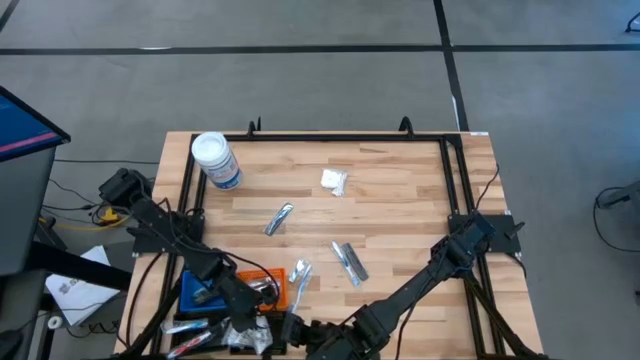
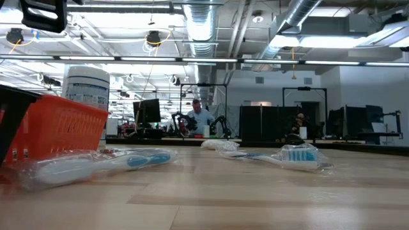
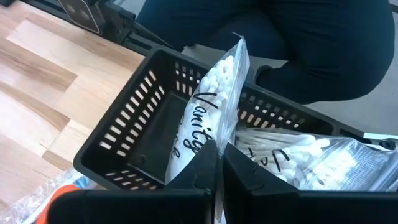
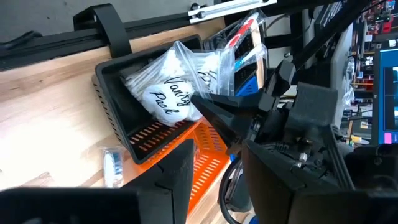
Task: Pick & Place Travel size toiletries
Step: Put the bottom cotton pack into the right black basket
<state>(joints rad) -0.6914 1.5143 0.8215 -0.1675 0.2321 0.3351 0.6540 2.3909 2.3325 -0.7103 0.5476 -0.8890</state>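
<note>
Over the black basket (image 3: 134, 134), the left gripper (image 3: 219, 163) has its fingers pinched shut on a clear vanity pack (image 3: 208, 106) of cotton swabs, which stands tilted inside that basket beside another swab pack (image 3: 298, 155). The right gripper (image 4: 214, 171) hovers just beside the basket, fingers parted and empty. Farther from the basket, wrapped toothbrushes (image 1: 350, 262) lie loose on the wooden surface (image 1: 400, 200).

The table (image 1: 400, 200) is pale, striped wood with a black frame along its edges. At its front left corner sit an orange slotted tray (image 4: 205, 155), a black slotted tray (image 3: 134, 134) and a blue tray (image 1: 195, 290). Clear packets (image 4: 165, 93) in the black tray hold white swabs and bear black handwriting. The jar (image 1: 215, 160) near the back left corner has a white lid.
</note>
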